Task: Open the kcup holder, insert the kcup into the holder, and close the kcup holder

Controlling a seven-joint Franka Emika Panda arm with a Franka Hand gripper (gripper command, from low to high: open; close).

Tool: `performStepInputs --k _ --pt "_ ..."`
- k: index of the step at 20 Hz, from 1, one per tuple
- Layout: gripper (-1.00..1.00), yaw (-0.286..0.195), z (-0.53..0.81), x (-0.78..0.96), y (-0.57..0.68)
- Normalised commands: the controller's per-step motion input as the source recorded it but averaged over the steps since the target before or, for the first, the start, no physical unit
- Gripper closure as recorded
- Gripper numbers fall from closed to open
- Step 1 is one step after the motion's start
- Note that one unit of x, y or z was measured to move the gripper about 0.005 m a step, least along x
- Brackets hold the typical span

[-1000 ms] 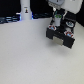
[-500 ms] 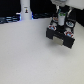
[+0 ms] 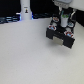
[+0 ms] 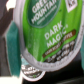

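The kcup holder (image 3: 61, 35) is a black box at the exterior view's upper right, with its tray of round slots showing on top. My gripper (image 3: 64, 20) hangs straight above that tray, shut on the kcup (image 3: 64, 22), which shows as a small green spot between the fingers. In the wrist view the kcup's bright green printed lid (image 4: 47, 27) fills most of the picture, very close to the camera. My teal fingertip shows there at the left edge.
Pods with dark reddish-and-white tops (image 3: 53, 25) sit in the tray slots around the gripper, and one more (image 3: 70, 31) sits on the far side. A tall white bottle-shaped object (image 3: 25, 9) stands at the back. Pale tabletop (image 3: 25, 55) spreads in front.
The gripper with the kcup stays over the holder's tray, with a visible shift to the right. Nothing else has moved.
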Motion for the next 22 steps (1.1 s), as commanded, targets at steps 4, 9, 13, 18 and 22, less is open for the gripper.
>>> performStepInputs --k 4,9,13,18,22 --pt "1.0 0.025 -0.18 -0.04 -0.01" --pt "1.0 -0.007 -0.23 0.0 -0.03" --pt "1.0 -0.003 -0.29 0.0 0.01" --pt "1.0 0.031 -0.24 0.02 0.07" --pt "-1.0 0.076 0.01 0.09 0.15"
